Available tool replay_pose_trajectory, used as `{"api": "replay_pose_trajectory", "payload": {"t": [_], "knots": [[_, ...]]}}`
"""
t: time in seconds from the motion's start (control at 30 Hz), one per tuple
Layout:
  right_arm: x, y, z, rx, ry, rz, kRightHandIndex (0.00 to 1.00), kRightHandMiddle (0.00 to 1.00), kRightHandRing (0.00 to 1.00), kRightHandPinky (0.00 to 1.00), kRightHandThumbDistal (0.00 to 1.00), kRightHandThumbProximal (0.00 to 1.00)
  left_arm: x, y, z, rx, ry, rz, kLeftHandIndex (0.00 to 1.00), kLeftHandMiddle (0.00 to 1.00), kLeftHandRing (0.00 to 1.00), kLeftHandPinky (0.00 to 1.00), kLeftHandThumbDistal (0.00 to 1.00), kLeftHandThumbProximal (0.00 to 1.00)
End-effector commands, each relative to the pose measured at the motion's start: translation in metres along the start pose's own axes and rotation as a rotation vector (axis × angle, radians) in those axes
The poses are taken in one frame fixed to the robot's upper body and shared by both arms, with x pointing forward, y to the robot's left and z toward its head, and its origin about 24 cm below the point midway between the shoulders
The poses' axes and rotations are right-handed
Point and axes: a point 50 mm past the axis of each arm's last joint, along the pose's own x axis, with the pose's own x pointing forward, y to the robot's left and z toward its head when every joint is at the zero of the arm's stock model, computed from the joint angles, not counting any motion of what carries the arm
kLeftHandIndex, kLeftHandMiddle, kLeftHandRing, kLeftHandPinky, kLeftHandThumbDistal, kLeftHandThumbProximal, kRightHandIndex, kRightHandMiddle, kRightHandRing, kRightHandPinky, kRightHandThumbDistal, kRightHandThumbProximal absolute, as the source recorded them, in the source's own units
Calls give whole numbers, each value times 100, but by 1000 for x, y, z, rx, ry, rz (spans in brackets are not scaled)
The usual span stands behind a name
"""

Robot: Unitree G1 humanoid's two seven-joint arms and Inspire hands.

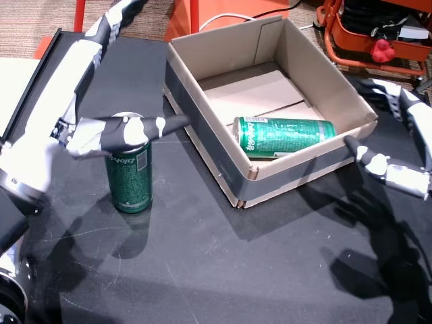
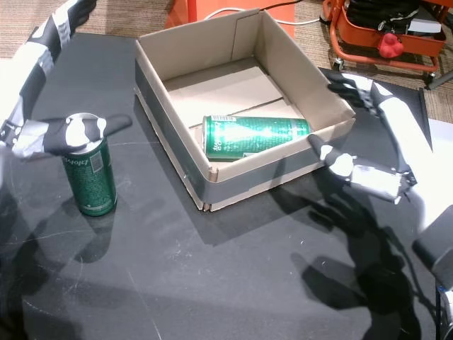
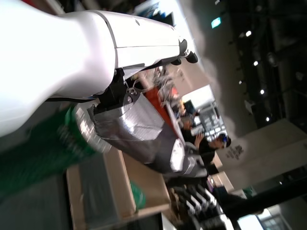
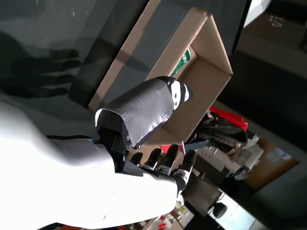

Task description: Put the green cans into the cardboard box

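Observation:
One green can (image 1: pixel 128 177) (image 2: pixel 90 178) stands upright on the black table, left of the cardboard box (image 1: pixel 202 131) (image 2: pixel 170 127). A second green can (image 1: pixel 285 135) (image 2: pixel 256 136) lies on its side inside the box, against the near wall. My left hand (image 1: pixel 77 81) (image 2: pixel 32 78) is open beside the standing can, with its thumb across the can's top and its fingers stretched away toward the table's far left. My right hand (image 1: pixel 415 128) (image 2: pixel 396 131) hangs open, right of the box. The left wrist view shows the can (image 3: pixel 43 148) blurred under the thumb. The right wrist view shows the box (image 4: pixel 192 91).
An orange cart (image 1: pixel 378 40) with a red object stands on the carpet beyond the table's far right corner. An orange frame (image 1: pixel 189 13) stands behind the box. The table's left edge (image 1: pixel 37 64) runs close to my left arm. People show far off in the left wrist view.

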Motion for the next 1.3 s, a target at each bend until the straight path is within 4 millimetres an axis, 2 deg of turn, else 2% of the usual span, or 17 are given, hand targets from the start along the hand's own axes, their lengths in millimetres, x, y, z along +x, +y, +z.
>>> {"api": "replay_pose_trajectory", "payload": {"t": [0.0, 0.13, 0.17, 0.27, 0.37, 0.53, 0.63, 0.8, 0.83, 0.87, 0.9, 0.97, 1.03, 1.07, 1.1, 1.17, 1.27], "knots": [[-9, -6, -5, -4, 26, -22, 85, 80, 77, 81, 77, 80, -9, -3, -5, -30, 27, -2, 100, 100, 100, 100, 100, 30], [-14, -17, -1, 38, -28, -103, 87, 80, 76, 83, 93, 86, -17, -2, -7, -51, 26, 13, 100, 100, 100, 100, 93, 26], [-16, -21, 0, 75, -48, -119, 90, 82, 77, 85, 95, 82, -19, -2, -7, -54, 27, 20, 100, 100, 100, 100, 94, 27], [-19, -33, 4, 182, -133, -130, 93, 82, 78, 85, 89, 82, -22, -3, -9, -73, 39, 35, 100, 100, 100, 100, 94, 25], [-23, -40, 8, 227, -198, -96, 89, 79, 76, 83, 94, 76, -23, -4, -11, -82, 51, 44, 100, 100, 100, 100, 93, 26], [-27, -40, 7, 258, -234, -68, 85, 77, 74, 82, 100, 76, -22, -6, -12, -95, 52, 55, 100, 100, 100, 99, 94, 29], [-27, -39, 7, 292, -260, -36, 87, 78, 75, 82, 100, 76, -22, -4, -14, -116, 64, 67, 100, 100, 100, 99, 99, 27], [-28, -39, 7, 342, -300, -16, 89, 77, 73, 80, 100, 74, -22, 3, -15, -141, 77, 96, 100, 100, 100, 99, 100, 31], [-28, -39, 7, 358, -312, -10, 91, 78, 73, 80, 96, 72, -22, 4, -16, -147, 84, 102, 100, 100, 100, 99, 100, 32], [-28, -39, 7, 377, -329, -8, 92, 78, 73, 80, 79, 70, -23, 4, -17, -158, 93, 106, 100, 100, 100, 99, 100, 32], [-28, -39, 7, 391, -341, -6, 95, 79, 73, 79, 77, 69, -23, 5, -19, -167, 106, 109, 100, 100, 100, 99, 100, 33], [-28, -39, 7, 411, -355, -10, 99, 79, 73, 79, 53, 64, -24, 4, -22, -188, 135, 119, 100, 100, 100, 98, 100, 32], [-30, -40, 8, 408, -368, -14, 100, 80, 74, 79, 42, 64, -26, 3, -26, -209, 164, 124, 100, 100, 100, 98, 100, 32], [-31, -41, 8, 399, -376, -12, 100, 81, 74, 80, 50, 69, -27, 2, -27, -216, 177, 124, 100, 100, 100, 98, 100, 32], [-32, -42, 8, 394, -377, -9, 100, 82, 74, 80, 64, 71, -27, 1, -28, -217, 191, 122, 100, 100, 100, 98, 100, 35], [-34, -43, 9, 385, -381, -7, 100, 83, 74, 80, 59, 71, -28, 0, -30, -223, 212, 122, 100, 100, 100, 99, 100, 35], [-36, -44, 8, 388, -383, -2, 100, 86, 74, 79, 63, 71, -29, -2, -33, -242, 234, 130, 100, 100, 100, 99, 100, 35]]}}
